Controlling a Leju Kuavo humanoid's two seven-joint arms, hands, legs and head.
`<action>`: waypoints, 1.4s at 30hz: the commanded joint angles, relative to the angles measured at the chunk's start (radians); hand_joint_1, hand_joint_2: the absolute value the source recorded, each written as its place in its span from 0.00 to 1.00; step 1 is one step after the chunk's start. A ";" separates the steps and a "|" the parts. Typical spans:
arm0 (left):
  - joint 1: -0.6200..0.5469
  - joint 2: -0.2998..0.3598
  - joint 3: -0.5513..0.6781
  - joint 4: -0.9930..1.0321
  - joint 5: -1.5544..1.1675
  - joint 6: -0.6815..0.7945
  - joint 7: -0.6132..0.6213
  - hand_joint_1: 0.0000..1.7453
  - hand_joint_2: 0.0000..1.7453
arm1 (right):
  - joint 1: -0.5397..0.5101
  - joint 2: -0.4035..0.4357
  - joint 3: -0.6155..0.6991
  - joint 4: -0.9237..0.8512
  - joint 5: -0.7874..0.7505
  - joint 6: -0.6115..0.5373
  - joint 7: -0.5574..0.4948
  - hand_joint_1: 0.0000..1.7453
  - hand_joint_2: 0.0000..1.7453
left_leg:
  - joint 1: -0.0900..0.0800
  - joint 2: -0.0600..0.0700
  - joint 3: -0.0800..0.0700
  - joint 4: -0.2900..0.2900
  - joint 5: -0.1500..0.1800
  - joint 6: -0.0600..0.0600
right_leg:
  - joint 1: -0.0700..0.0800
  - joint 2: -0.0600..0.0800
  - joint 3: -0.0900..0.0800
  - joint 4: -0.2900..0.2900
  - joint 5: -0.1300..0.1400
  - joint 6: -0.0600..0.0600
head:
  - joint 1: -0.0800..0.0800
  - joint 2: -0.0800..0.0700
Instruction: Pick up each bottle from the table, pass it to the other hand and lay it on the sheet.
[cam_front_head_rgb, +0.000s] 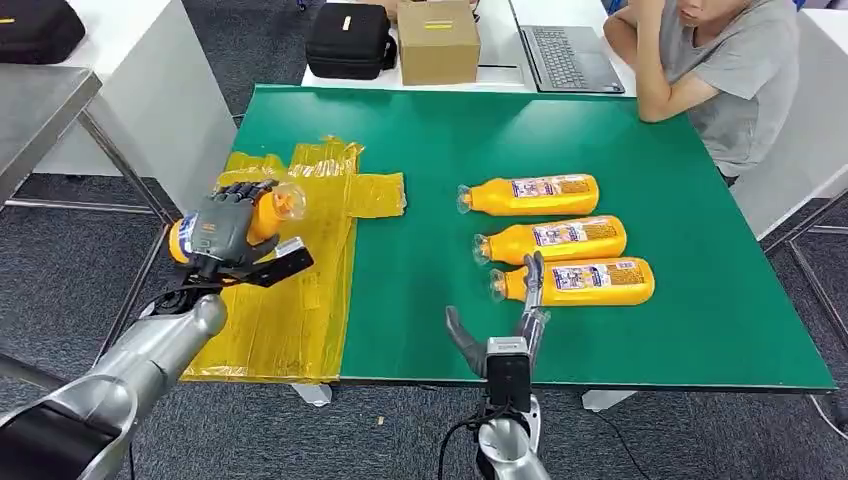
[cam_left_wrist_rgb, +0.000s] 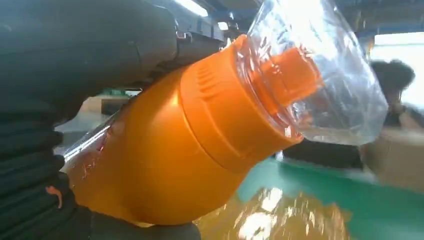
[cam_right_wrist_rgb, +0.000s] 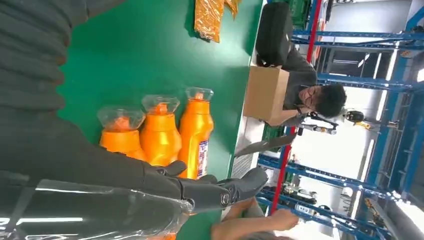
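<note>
Green table | left hand fingers clamped on orange bottle | right hand fingers apart, empty

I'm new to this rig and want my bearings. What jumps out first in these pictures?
The left hand holds an orange bottle above the yellow sheet at the green table's left end. Three more orange bottles lie side by side to the right, the open right hand before them.

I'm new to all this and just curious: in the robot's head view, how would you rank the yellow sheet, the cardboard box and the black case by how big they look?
1. Yellow sheet, clearly largest.
2. Cardboard box and black case: too alike to rank, and only the box reaches the picture's top edge.
</note>
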 joint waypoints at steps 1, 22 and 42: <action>-0.040 -0.020 -0.056 0.080 -0.012 -0.075 0.011 1.00 1.00 | -0.045 -0.034 0.025 0.032 -0.022 0.000 0.000 0.00 1.00 | 0.001 0.001 0.004 0.000 -0.002 -0.002 | 0.001 0.000 0.004 0.000 -0.002 -0.001 | 0.000 0.000; 0.052 -0.075 -0.014 0.103 0.028 -0.168 0.012 1.00 1.00 | -0.040 -0.045 0.043 0.040 -0.041 0.005 0.000 0.00 1.00 | 0.001 0.001 0.004 -0.001 -0.002 -0.002 | 0.001 0.000 0.004 -0.001 -0.001 -0.002 | 0.000 0.000; 0.116 -0.186 0.063 0.149 0.051 -0.119 -0.012 1.00 1.00 | -0.072 -0.057 0.045 0.117 -0.031 0.037 0.000 0.00 1.00 | 0.000 0.000 0.008 -0.001 -0.002 -0.002 | 0.000 0.000 0.008 -0.001 -0.002 -0.002 | 0.000 0.000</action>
